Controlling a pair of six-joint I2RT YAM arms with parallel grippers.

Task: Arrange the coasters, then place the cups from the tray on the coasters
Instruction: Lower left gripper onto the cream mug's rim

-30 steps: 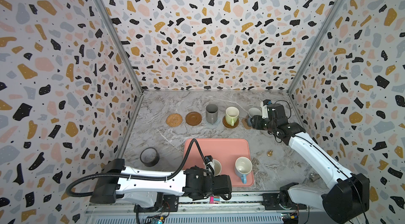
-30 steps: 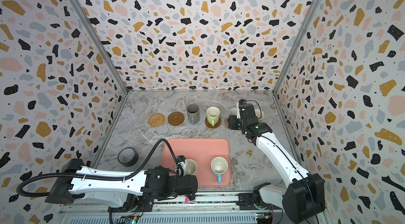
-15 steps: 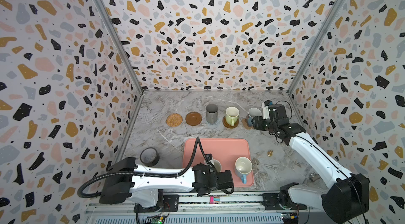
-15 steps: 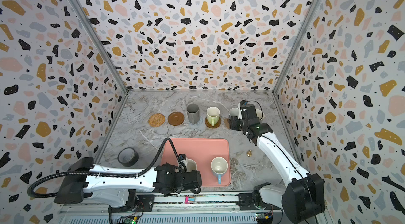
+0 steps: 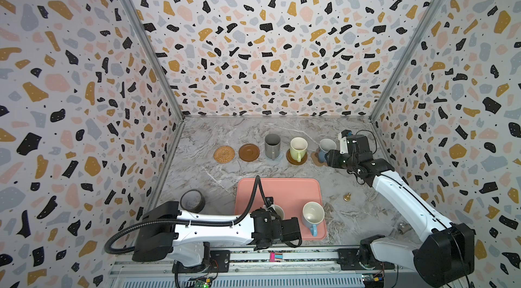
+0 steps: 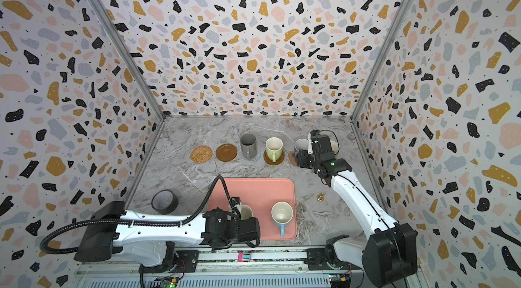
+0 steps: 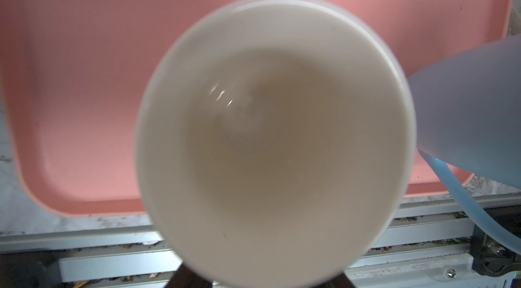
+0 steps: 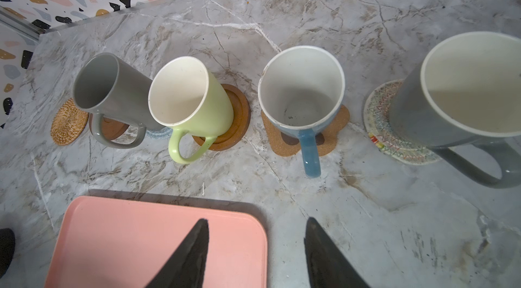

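The salmon-pink tray [image 5: 282, 190] lies at the front middle. A pale cup [image 5: 280, 212], cream inside [image 7: 275, 131], stands on it. My left gripper [image 5: 272, 210] is low over its near side. Dark fingers show either side of the cup, but their tips are hidden. A blue cup [image 5: 313, 217] stands beside it. At the back, a grey cup [image 8: 112, 89], a light green cup [image 8: 186, 97], a blue cup [image 8: 301, 89] and a dark grey cup [image 8: 465, 89] stand on coasters. A tan woven coaster [image 5: 224, 154] and a wooden coaster [image 5: 249, 152] are bare. My right gripper [image 8: 256, 233] is open and holds nothing, just in front of the blue cup.
A dark roll of tape [image 5: 192, 200] sits left of the tray by the left wall. A small brass object [image 5: 346, 197] lies right of the tray. The right arm stretches along the right wall. Patterned walls close in three sides.
My left gripper has barely moved over the tray's near side, and its jaws have narrowed around the pale cup. The right arm has not moved.
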